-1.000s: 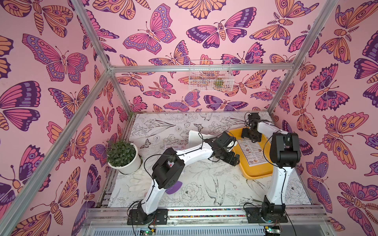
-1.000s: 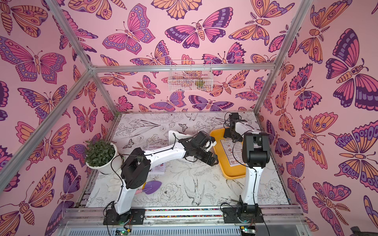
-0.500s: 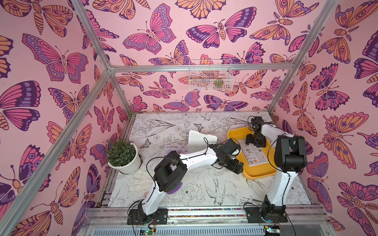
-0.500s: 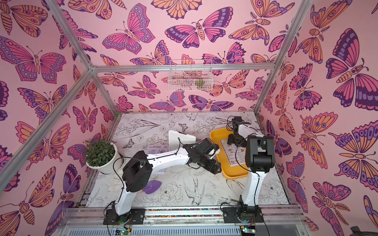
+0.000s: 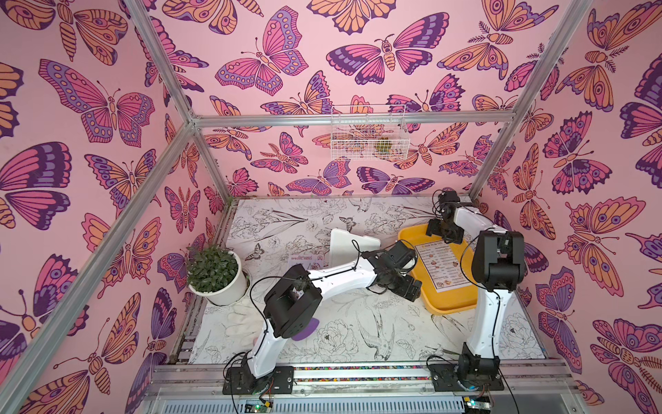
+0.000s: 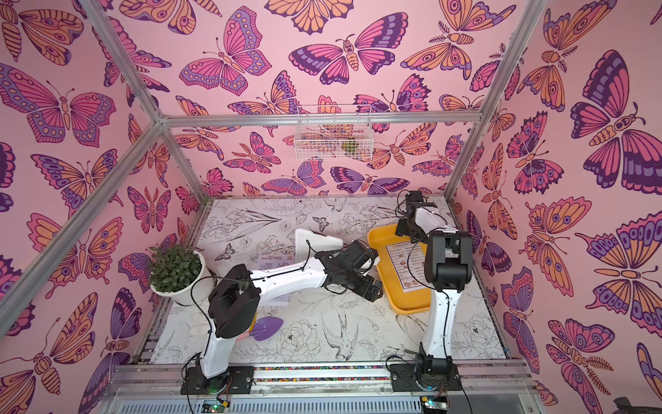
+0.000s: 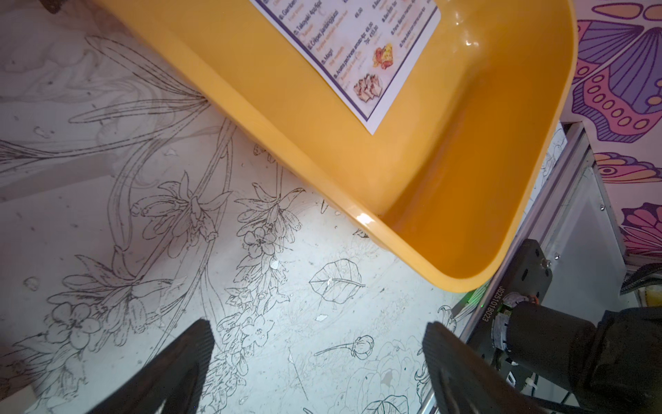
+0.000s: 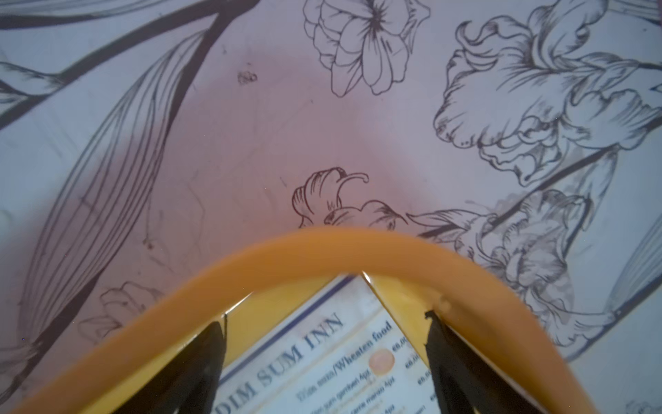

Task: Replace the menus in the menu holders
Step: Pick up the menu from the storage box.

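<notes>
Both grippers are gaping empty | my right gripper (image 8: 324,320) is hovering over DIM SUM INN menu (image 8: 304,358) corner in yellow tray (image 8: 322,247), left gripper (image 7: 317,324) beside it | risk: flat sheet slipping, pinch jamming on tray wall

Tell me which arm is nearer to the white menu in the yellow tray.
Right. The right arm holds its jaws over the menu, inside the tray; the left arm has its jaws over the table, outside the tray.
</notes>
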You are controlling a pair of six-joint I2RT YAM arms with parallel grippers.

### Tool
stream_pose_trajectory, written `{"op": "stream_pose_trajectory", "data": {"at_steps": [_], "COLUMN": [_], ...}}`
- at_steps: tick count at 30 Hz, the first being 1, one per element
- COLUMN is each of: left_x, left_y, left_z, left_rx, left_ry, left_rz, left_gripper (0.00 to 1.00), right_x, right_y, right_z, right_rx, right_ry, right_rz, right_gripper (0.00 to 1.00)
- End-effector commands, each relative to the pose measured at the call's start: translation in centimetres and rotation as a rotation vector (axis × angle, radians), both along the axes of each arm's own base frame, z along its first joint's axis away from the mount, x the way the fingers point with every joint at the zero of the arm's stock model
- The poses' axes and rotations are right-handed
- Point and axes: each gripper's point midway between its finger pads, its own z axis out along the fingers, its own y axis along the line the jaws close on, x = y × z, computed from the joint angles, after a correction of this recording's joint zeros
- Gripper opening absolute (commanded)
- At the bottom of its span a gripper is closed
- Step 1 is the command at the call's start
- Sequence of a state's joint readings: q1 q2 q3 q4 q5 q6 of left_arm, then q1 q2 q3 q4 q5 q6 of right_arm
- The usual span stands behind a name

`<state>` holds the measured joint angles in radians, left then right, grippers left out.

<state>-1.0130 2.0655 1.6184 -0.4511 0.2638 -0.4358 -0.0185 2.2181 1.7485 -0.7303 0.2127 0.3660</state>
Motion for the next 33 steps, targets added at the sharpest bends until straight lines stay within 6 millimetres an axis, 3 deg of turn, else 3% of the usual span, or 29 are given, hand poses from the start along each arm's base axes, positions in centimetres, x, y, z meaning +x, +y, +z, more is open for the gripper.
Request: {"op": "stream_pose_trajectory", "data": {"at_steps": [1, 12, 26, 33], "left_x": [0.1, -0.2, -1.1, -1.4], "left_y": [0.6, 0.0, -2.1, -3.1], "left_z": [0.1, 0.2, 1.9, 3.2], "left_rx": [0.018, 0.004, -0.058, -0.071], "left_ry": [0.001, 0.011, 0.028, -0.051], "left_rz": [0.011, -0.013, -0.064, -0.119], "left_gripper": [0.94, 0.94, 0.94, 0.94], "right_x": [-1.4, -8.3, -13.2, -16.0], "right_y": [-0.1, -0.2, 0.9, 1.1], "right_z": [-1.3, -1.3, -1.1, -1.2], "right_rx": [-0.073, -0.132, -0.032, -0.007], "right_ry": [0.105, 0.307, 0.394, 0.421], "right_rz": [0.02, 0.1, 0.088, 0.078], "right_gripper": [0.88, 0.76, 0.76, 0.76]}}
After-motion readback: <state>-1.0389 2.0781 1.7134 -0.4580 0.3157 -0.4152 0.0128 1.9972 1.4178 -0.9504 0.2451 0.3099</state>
